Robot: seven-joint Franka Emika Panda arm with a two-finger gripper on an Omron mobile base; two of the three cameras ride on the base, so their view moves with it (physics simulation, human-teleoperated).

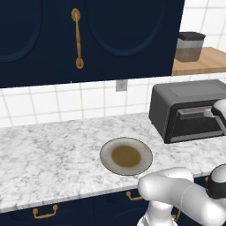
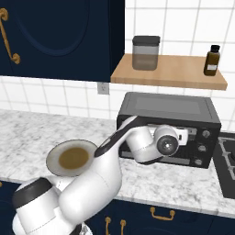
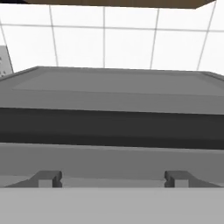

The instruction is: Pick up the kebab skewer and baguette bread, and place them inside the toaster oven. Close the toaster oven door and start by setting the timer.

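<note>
Before the pincer: the toaster oven.
Its fingertips stand wide apart, holding nothing, level with the oven's upper front edge; white tiles lie beyond.

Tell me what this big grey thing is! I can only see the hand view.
Observer: That's the toaster oven. It stands on a marble counter.
Operator: Does it have buttons?
Observer: It has knobs, running down the right side of its front.
Operator: Is anything next to it?
Observer: Yes, a round plate lies on the counter to its left.
</note>
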